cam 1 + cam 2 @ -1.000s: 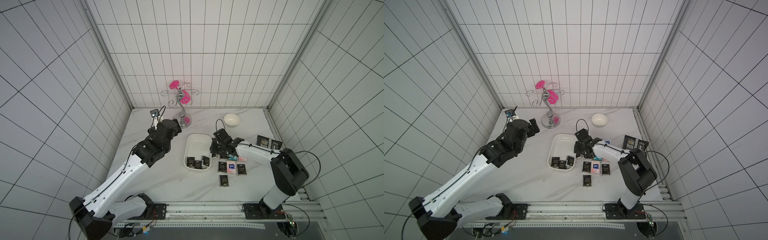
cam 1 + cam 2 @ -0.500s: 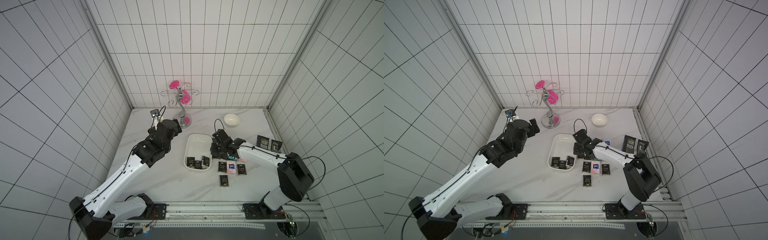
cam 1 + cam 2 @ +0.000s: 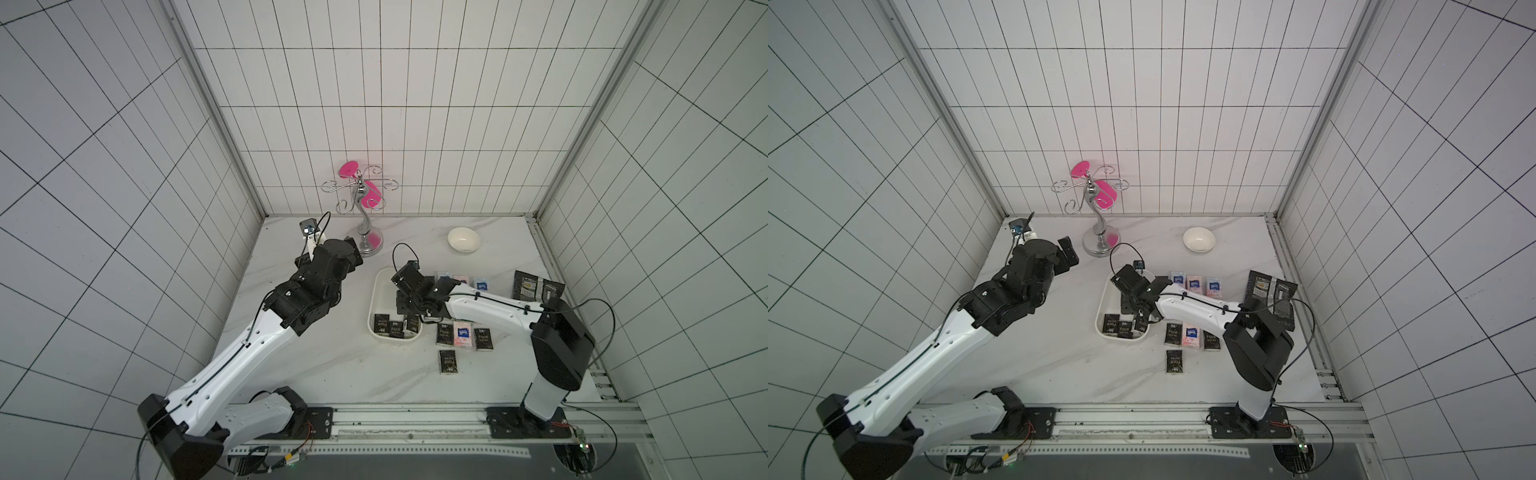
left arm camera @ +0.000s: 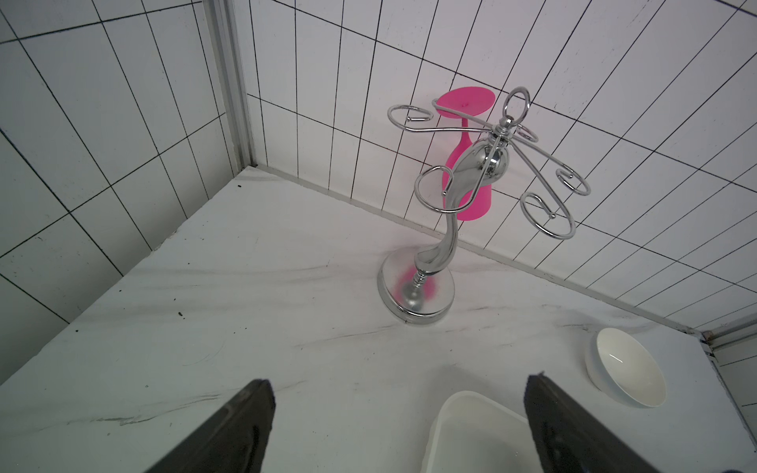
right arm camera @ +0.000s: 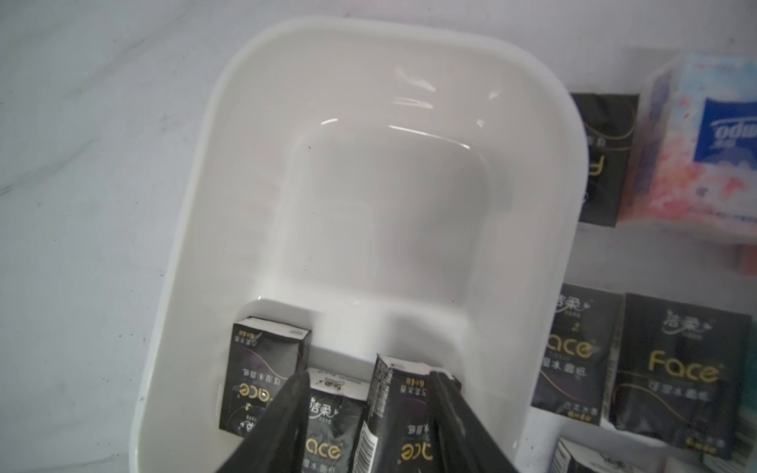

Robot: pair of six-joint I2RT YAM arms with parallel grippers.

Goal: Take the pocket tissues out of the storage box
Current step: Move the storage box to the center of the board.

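As it swung across, the right gripper (image 5: 370,381) came over the storage box (image 5: 245,184).

The right gripper (image 5: 370,374) partly covers two pocket tissues (image 5: 327,426) (grip unclear).

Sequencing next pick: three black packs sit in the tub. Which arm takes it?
Right. The right hand, open, straddles black Face packs inside the storage box. The left hand hovers by the chrome glass rack, off the box.

Box: white rounded tub (image 3: 375,297), upright, its far end bare.
Packs inside: three black "Face" packs (image 5: 262,376) at near end, one tilted.
Packs outside: black and pink (image 3: 462,336), flat beside box.
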